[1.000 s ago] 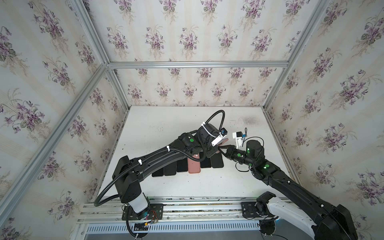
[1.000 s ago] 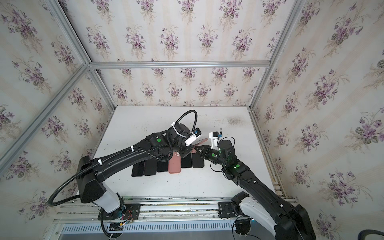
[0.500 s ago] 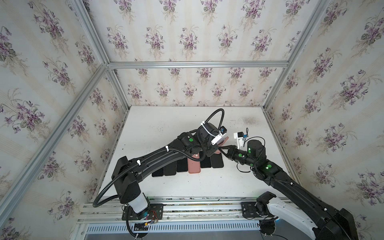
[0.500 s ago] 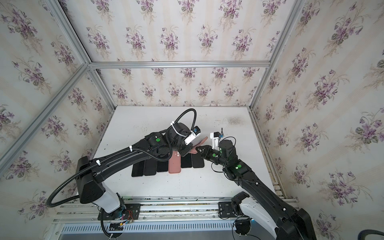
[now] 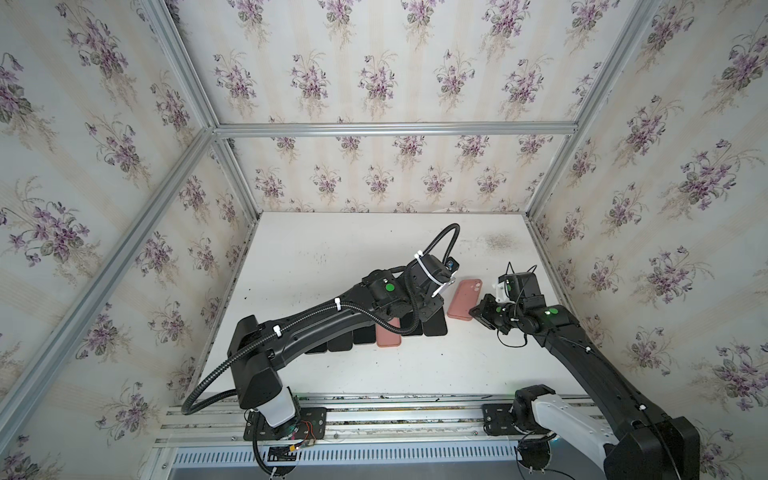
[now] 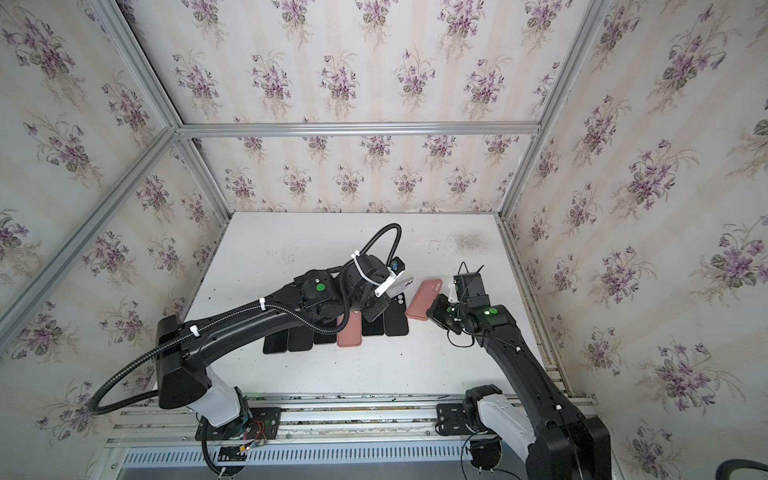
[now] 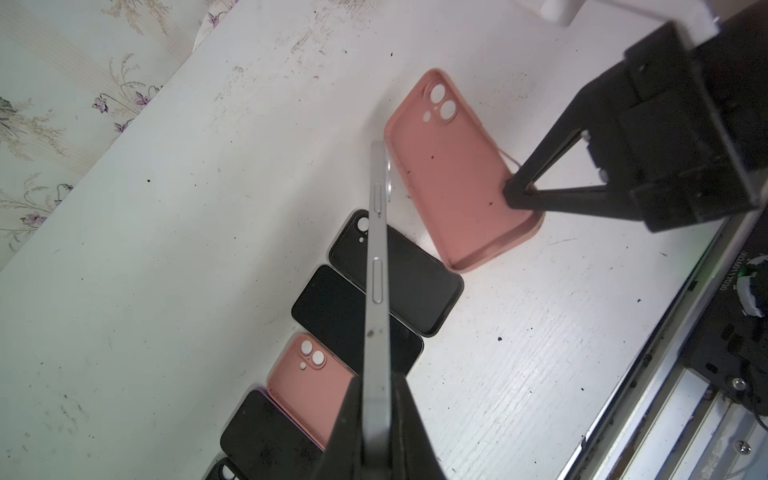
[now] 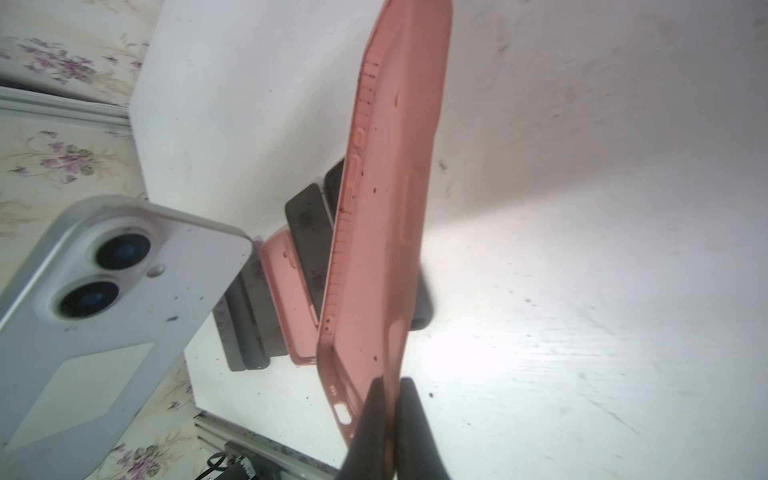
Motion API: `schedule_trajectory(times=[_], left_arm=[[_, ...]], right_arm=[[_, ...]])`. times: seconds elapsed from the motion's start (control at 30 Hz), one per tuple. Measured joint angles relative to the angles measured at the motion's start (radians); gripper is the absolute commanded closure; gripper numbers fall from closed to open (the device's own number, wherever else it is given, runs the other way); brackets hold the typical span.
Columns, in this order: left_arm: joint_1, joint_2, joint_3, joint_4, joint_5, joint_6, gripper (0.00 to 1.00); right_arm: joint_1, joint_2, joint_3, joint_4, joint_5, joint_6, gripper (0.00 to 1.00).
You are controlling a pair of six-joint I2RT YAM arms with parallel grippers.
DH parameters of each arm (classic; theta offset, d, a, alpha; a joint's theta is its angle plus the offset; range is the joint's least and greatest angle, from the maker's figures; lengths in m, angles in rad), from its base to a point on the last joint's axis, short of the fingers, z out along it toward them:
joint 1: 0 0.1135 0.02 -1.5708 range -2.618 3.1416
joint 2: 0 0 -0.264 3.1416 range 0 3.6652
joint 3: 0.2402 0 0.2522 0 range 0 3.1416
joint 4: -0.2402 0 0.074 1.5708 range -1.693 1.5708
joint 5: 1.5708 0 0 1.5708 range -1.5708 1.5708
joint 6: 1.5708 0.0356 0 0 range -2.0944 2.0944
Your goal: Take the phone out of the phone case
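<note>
- Silver phone (image 7: 376, 291): one.
- Pink phone case (image 7: 457, 166): two, one lifted, a second case (image 7: 307, 399) lying in the row.
- Black slab (image 6: 397, 320), case or phone, I can't tell: five.
- Robot arm (image 5: 311, 328): two.

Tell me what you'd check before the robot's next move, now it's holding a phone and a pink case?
1. Phone out of the pink case: ok, they are apart.
2. Left gripper shut on the phone: ok, clamping one end.
3. Right gripper shut on the pink case: ok, pinching its rim.
4. Pink case empty: ok, the table shows through its camera holes.
5. Phone's height above the row lying below it: cannot tell.
</note>
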Motion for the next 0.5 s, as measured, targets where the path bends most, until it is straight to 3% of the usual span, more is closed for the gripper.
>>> schedule_trajectory(times=[0.2, 0.5], left_arm=[[-0.059, 0.177, 0.203, -0.145, -0.084, -0.061, 0.96], [-0.142, 0.467, 0.515, -0.328, -0.168, -0.144, 0.96]], right_arm=[[-0.129, 0.031, 0.043, -0.111, 0.031, -0.136, 1.00], [-0.178, 0.081, 0.025, -0.100, 0.055, -0.300, 1.00]])
